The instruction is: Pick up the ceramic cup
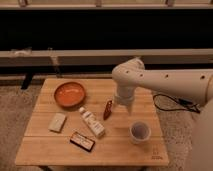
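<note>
The ceramic cup (140,132) is small, white and round with a darker inside. It stands upright on the wooden table (145,152) at the front right. My gripper (123,106) hangs from the white arm over the middle right of the table. It is behind and a little to the left of the cup, apart from it. It is just right of a small red object (107,110).
A wide orange bowl (69,94) sits at the back left. A white bottle (92,122) lies on its side mid-table. A beige block (57,122) and a dark flat packet (82,141) lie at the front left. A cable (170,100) runs off the table's right.
</note>
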You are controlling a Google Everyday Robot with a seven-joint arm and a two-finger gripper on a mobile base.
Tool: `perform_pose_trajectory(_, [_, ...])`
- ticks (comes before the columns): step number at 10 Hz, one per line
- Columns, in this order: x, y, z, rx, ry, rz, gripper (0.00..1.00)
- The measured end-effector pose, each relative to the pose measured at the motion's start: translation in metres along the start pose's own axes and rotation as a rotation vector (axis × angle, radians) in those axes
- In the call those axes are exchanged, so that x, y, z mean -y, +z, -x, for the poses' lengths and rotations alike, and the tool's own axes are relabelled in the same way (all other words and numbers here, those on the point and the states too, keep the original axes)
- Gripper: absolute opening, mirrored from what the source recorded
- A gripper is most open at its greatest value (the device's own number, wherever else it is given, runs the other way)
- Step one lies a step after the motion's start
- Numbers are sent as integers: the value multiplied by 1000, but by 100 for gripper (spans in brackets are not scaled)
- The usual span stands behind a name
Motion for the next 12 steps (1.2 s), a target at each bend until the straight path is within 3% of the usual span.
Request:
perform_pose_trajectory(2, [32,-4,-3,-6,85,0,65])
perform_pose_trajectory(4, [45,-9,-11,-13,125,2,65])
perform_pose_trajectory(7, [45,-11,-38,-40,145,17,65])
perform_pose_trajectory(12, [47,13,-58,-89,171,37,65])
